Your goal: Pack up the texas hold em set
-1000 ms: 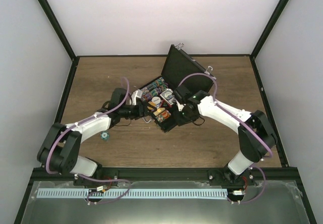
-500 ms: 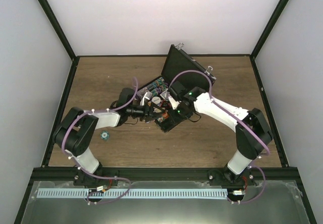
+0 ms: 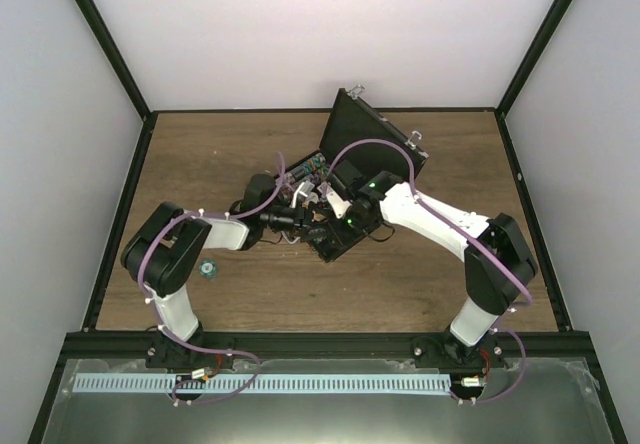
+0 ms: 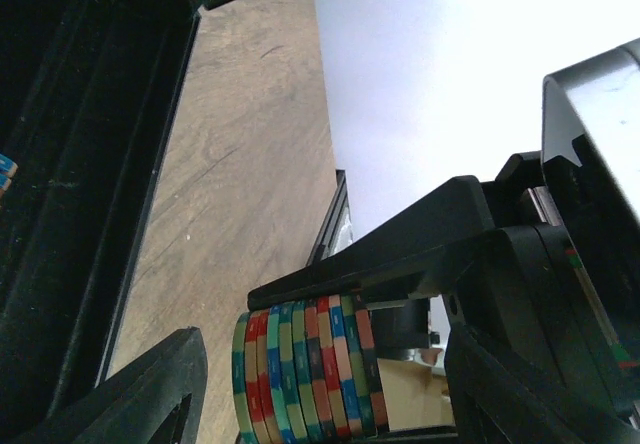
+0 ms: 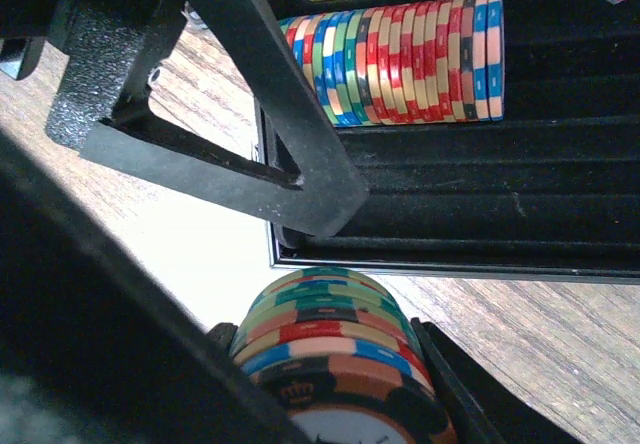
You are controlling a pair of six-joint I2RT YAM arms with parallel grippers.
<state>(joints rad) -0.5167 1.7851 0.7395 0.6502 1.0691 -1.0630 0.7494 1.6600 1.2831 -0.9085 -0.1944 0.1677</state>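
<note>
Right gripper (image 5: pixel 325 349): jaws clamped on a short chip stack (image 5: pixel 320 309), fingers lying along its length and pinching the rims, which keeps the chips together as one block. Left gripper (image 4: pixel 320 389): fingers apart, one standing off each end face of that same stack with a gap showing on both sides. It is judged to be placed there to stop the end chips sliding out. Just beyond the right fingers: case (image 5: pixel 450 199), ribbed slot vacant, probably the stack's destination. Further on: filed chip row (image 5: pixel 400 59). Beneath the stack: table (image 5: pixel 530 339). Lid (image 3: pixel 372 144): upright beyond both grippers, open for loading.
</note>
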